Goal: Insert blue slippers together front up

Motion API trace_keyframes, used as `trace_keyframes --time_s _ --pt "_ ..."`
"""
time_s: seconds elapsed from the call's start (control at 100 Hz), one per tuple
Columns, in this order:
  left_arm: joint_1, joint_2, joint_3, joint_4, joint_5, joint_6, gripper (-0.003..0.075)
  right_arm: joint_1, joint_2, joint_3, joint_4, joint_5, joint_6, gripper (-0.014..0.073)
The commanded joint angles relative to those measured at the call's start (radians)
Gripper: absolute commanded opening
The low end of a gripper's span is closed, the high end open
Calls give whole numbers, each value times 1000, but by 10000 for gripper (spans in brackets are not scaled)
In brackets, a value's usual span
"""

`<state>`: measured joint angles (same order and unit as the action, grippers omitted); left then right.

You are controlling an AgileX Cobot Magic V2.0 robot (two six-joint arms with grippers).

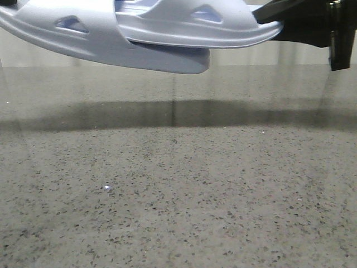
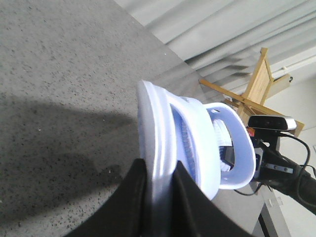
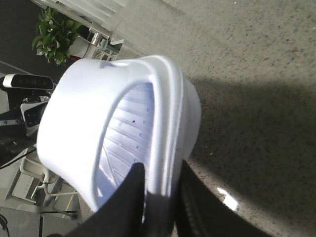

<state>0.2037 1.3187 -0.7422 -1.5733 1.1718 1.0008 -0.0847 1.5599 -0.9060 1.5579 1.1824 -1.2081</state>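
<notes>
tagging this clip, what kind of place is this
Probably a robot lab or test room, not a home. A bare speckled stone-look table, a camera on a stand with cables, pale curtains, and two grippers, left and right, holding blue slippers above the table.

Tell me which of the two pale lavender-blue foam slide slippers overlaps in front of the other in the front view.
The pale lavender-blue foam slipper on the right, whose near edge covers part of the left slipper.

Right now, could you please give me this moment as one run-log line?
left gripper: shut on slipper sole | right gripper: shut on slipper sole | blue slippers: held above table, overlapping, partly nested
</notes>
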Motion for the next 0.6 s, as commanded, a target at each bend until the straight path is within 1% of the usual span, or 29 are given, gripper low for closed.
trace_keyframes --time_s 0.0,0.18,0.29,0.37,0.51,0.59 --pt "5 -24 -22 -64 61 -4 15 -64 -39 -30 27 127 18 90" --pt "5 -24 -22 -64 19 -2 15 -158 -85 -30 -63 127 26 90" --pt "5 -24 -22 -55 -13 9 15 -208 -116 -30 -72 127 26 90" --pt "3 -24 -22 -22 -52 23 15 -236 -141 -30 -78 127 26 90" --pt "-22 -24 -22 59 -149 23 16 -242 -164 -30 -87 127 27 90" --pt "-53 -24 -15 70 -210 42 18 -242 -168 -30 -89 127 27 90"
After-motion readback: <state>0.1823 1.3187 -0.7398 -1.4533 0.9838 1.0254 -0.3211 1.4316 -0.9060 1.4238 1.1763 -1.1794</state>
